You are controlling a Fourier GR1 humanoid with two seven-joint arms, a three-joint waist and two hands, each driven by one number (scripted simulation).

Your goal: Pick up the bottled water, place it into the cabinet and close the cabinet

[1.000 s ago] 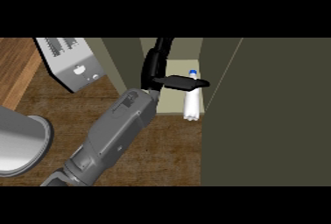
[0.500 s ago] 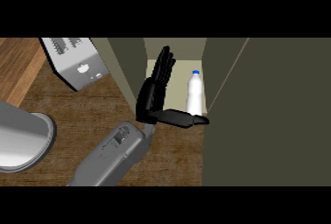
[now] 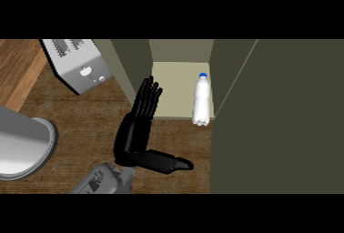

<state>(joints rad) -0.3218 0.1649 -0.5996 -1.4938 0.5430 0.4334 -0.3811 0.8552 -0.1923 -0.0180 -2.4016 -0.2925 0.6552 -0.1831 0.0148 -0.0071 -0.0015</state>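
The bottled water (image 3: 200, 99), white with a blue cap, lies free on the pale cabinet shelf (image 3: 173, 86), close to the shelf's right wall and front edge. My left hand (image 3: 138, 127) is in front of the cabinet, to the left of the bottle and apart from it. Its fingers are straight and point towards the shelf, the thumb sticks out to the right, and it holds nothing. The cabinet door (image 3: 285, 118) is swung open at the right. My right hand does not show.
A grey boxy appliance (image 3: 77, 66) sits on the wooden counter (image 3: 80, 113) at the upper left. A large grey round vessel (image 3: 20, 145) fills the left edge. The cabinet's left wall (image 3: 128, 63) stands beside my fingers.
My left hand has let go of the bottle and drawn back out of the cabinet towards me, fingers straightening. The bottle stays on the shelf.
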